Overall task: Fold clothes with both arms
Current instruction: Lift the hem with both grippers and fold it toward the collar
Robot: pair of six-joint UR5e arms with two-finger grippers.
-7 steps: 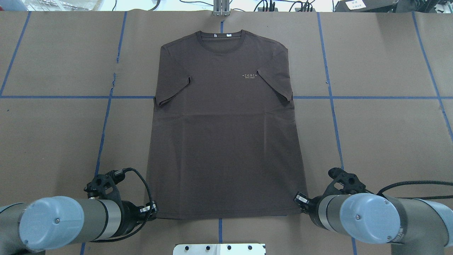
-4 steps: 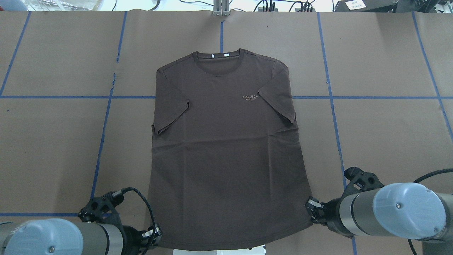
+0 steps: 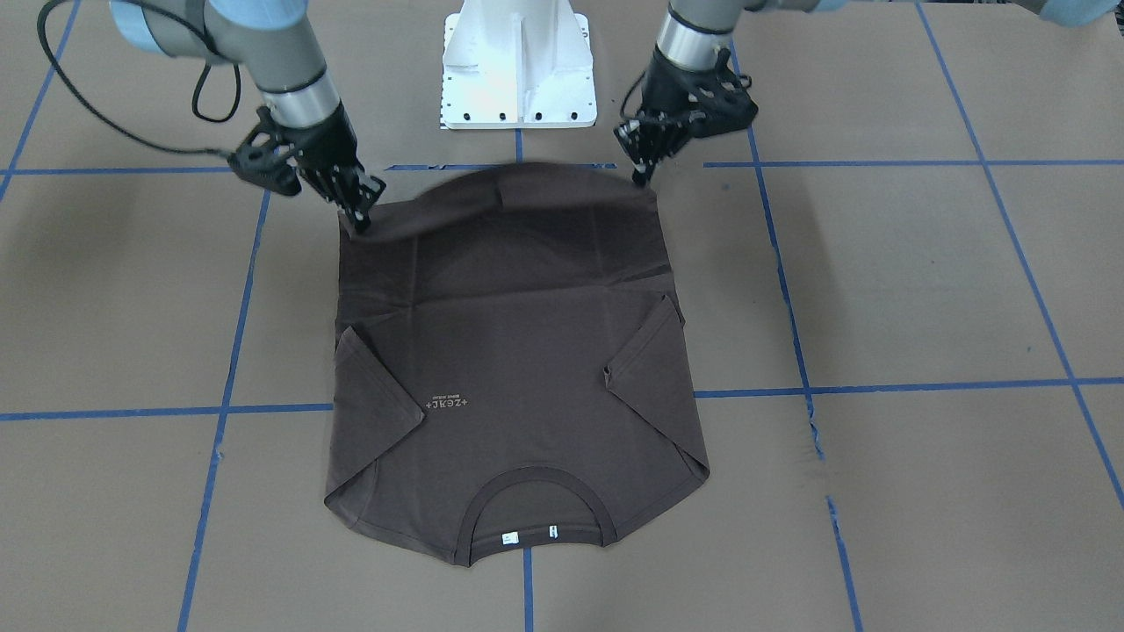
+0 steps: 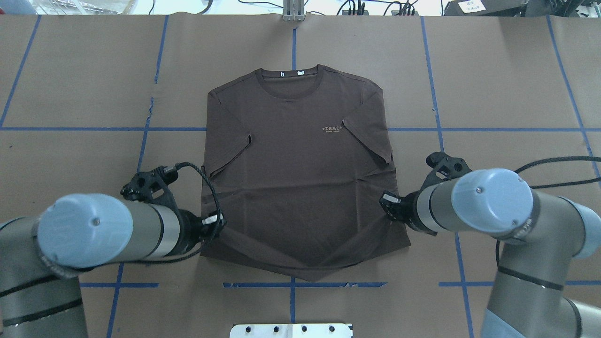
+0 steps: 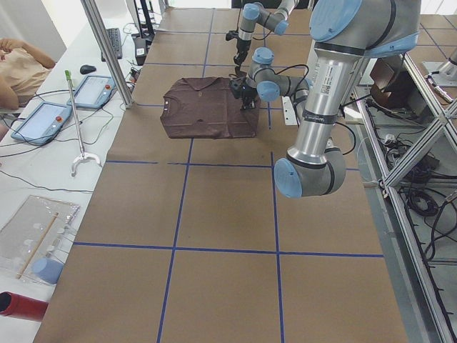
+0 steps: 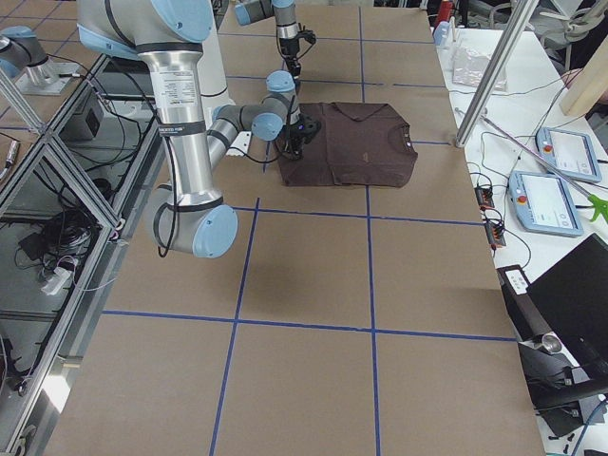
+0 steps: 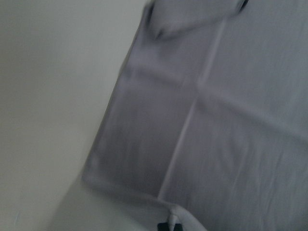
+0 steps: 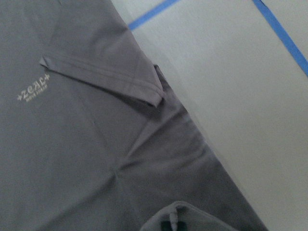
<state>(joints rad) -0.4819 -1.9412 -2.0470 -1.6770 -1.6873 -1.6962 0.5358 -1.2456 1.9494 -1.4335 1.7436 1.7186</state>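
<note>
The dark grey-brown T-shirt [image 4: 296, 155] lies chest up on the brown table, neck and white tags [image 4: 291, 73] at the far side, pale lettering [image 4: 332, 128] on the chest. My left gripper [image 4: 215, 221] is shut on the near left hem corner. My right gripper [image 4: 388, 205] is shut on the near right hem corner. Both corners are raised off the table, and the hem between them sags in an arc [image 3: 518, 180]. In the front-facing view the left gripper [image 3: 644, 171] and right gripper [image 3: 358, 215] pinch that lifted edge. Both wrist views show shirt cloth [image 7: 216, 120] [image 8: 86, 144] below, with a fold of it at the fingertips.
The white pedestal base [image 3: 518, 70] stands just behind the lifted hem. Blue tape lines [image 4: 436, 129] grid the brown table cover. A metal post [image 4: 293, 11] rises at the far edge. A person [image 5: 21, 68] and tablets [image 5: 96, 91] are off the table's far side.
The arms first dragged the shirt toward the robot. Since then both grippers have risen and moved toward the neck, carrying the hem corners over the shirt's lower part. The neck stayed put.
</note>
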